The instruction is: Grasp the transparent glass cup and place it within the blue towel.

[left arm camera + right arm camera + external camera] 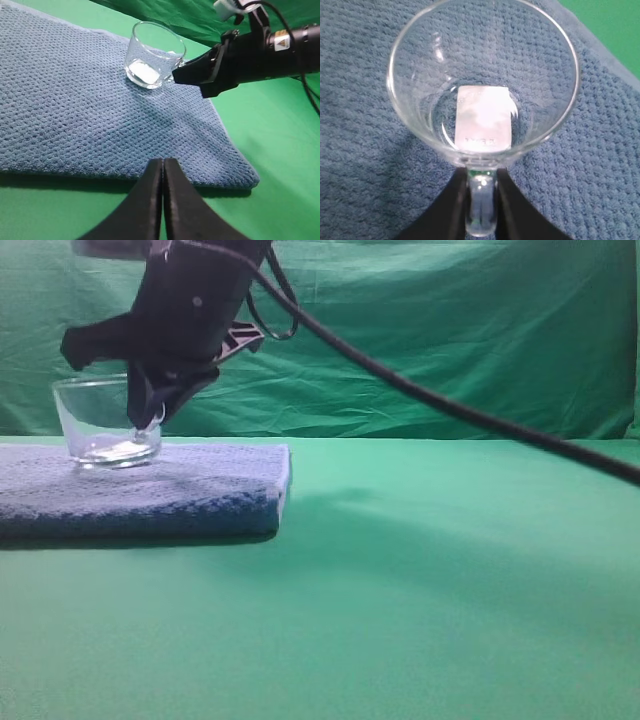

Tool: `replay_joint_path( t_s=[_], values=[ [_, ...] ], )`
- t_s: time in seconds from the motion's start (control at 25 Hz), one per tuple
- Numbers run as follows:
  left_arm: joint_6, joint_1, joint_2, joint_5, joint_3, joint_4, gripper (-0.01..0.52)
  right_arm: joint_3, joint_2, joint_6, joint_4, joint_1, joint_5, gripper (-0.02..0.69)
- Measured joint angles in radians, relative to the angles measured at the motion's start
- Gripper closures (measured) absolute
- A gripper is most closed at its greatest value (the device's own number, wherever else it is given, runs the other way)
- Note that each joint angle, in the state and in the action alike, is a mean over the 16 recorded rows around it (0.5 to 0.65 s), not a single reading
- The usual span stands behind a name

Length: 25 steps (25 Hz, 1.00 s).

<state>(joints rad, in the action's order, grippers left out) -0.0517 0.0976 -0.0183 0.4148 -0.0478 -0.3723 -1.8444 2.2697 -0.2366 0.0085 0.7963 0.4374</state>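
High view: the glass cup (107,422) stands upright on the blue towel (150,490) at upper left, the right claw (150,420) at its handle.

Left wrist view: the left claw (162,167), pressed together, idles at bottom centre.

Right wrist view: the right claw's fingers (457,210) flank the handle; clamped or loosening, I cannot tell. Placement looks done; next, release and lift away.

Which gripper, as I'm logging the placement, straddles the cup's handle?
The right gripper: its fingers flank the handle of the glass cup; the left gripper hangs shut, apart.
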Motion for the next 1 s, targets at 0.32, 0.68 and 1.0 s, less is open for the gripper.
replay_joint_path(
  t_s=[0.32,0.68,1.0],
  values=[
    [0.000,0.000,0.000,0.000,0.000,0.000,0.514,-0.060,-0.142,0.031,-0.018,-0.017,0.204,0.274],
    [0.000,0.000,0.000,0.000,0.000,0.000,0.514,-0.097,-0.377,0.093,-0.038,-0.037,0.494,0.606],
    [0.000,0.000,0.000,0.000,0.000,0.000,0.514,-0.098,-0.529,0.129,-0.092,-0.041,0.717,0.665]
  ],
)
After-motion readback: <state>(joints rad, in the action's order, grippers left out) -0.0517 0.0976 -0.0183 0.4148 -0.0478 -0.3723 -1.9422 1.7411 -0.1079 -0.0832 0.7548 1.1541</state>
